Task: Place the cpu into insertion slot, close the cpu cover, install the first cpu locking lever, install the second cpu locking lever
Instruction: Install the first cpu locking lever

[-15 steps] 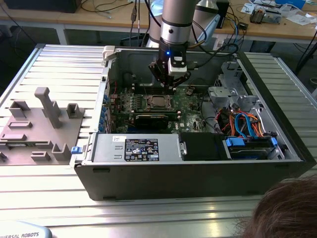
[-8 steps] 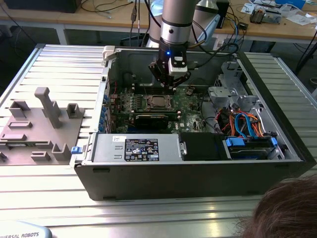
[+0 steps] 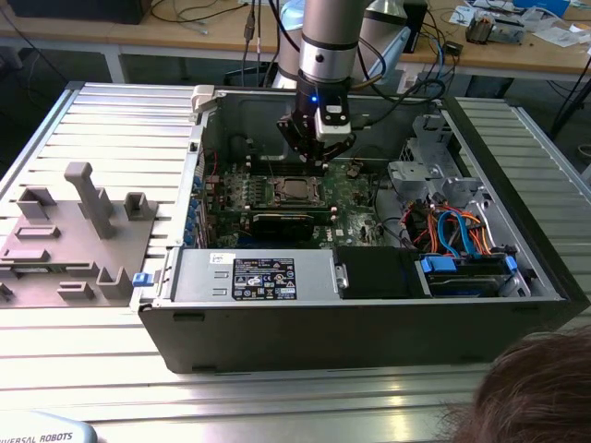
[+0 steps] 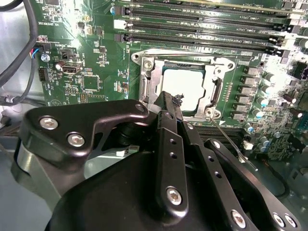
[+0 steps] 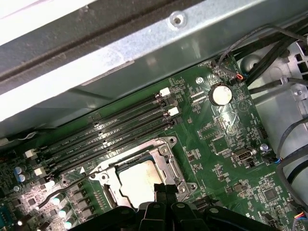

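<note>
The cpu [image 4: 185, 88] [image 5: 136, 185] lies silver-grey in the insertion slot [image 3: 297, 191] on the green board. The cpu cover [image 4: 146, 86] [image 5: 166, 161] lies flat around it, with the chip showing through its window. One thin locking lever [image 4: 235, 145] [image 5: 67, 187] sticks out from a corner of the socket, away from the frame. Another wire lever [image 4: 183, 54] runs along the socket's edge beside the memory slots. My gripper [image 4: 169, 98] [image 5: 163, 190] [image 3: 319, 155] hovers just above the socket's edge, fingers shut together with nothing between them.
The board sits inside an open computer case [image 3: 545, 277] with metal walls all round. Long black memory slots [image 4: 202, 24] flank the socket. Cables [image 3: 452, 226] and drive bays fill the exterior view's right. Grey fixtures [image 3: 88, 198] stand on the table at its left. A person's head [image 3: 540, 392] shows in front.
</note>
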You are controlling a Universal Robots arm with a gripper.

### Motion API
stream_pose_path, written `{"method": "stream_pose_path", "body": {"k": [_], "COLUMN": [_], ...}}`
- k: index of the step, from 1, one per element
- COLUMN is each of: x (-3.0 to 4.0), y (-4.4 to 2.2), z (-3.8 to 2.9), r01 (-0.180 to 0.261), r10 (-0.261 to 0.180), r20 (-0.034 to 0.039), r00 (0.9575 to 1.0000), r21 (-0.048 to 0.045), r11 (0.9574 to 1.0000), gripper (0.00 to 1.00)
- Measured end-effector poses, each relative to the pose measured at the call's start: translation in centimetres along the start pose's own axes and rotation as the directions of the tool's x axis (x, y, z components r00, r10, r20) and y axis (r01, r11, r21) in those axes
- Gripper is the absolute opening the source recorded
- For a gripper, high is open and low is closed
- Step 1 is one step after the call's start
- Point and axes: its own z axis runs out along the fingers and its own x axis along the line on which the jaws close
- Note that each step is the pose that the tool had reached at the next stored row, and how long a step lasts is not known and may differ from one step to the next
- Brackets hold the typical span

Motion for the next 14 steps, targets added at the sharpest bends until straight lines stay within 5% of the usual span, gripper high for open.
{"method": "stream_pose_path", "body": {"k": [14], "x": [0.00], "y": [0.00], "z": [0.00], "r01": [0.024], "r10": [-0.024], "r20": [0.0012], "r00": [0.9997], "r21": [-0.0002], "r11": [0.9997], "gripper": [0.11]}}
